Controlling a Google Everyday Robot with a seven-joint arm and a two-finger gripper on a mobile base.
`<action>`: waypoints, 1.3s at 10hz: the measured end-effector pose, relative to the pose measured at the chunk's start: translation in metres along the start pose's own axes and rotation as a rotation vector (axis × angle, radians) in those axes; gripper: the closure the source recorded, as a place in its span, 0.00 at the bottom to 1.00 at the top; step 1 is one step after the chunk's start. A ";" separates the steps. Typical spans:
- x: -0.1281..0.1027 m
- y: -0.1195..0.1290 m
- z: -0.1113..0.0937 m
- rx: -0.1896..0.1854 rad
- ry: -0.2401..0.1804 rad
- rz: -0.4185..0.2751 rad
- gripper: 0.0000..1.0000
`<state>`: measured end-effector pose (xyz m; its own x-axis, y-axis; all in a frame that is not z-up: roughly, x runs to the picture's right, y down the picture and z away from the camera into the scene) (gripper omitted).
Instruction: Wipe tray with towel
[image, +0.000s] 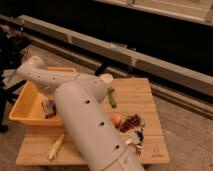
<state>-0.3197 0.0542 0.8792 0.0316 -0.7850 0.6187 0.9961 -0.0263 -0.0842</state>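
Observation:
The yellow-orange tray (24, 106) sits on the left end of the wooden table. My white arm fills the foreground and bends at an elbow above the tray's far left corner. The gripper (48, 107) reaches down inside the tray near its right wall and is shut. A small greyish patch shows at its tip, low against the tray floor. I cannot make out whether that patch is the towel, or whether it is held.
Right of the tray on the wooden table (145, 92) stand a white cup (106, 78), a green vegetable (113, 98), an orange fruit (116, 119), dark grapes (131, 121) and a black-and-white item (137, 136). A yellow corn-like piece (56, 146) lies near the front edge. A long metal rail (125, 52) runs behind.

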 end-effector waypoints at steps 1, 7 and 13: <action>-0.004 -0.002 0.000 0.018 -0.016 -0.013 1.00; -0.005 -0.063 -0.013 0.223 -0.001 -0.051 1.00; 0.019 -0.075 -0.026 0.375 0.113 0.090 1.00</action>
<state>-0.3958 0.0252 0.8765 0.1315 -0.8376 0.5302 0.9514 0.2569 0.1699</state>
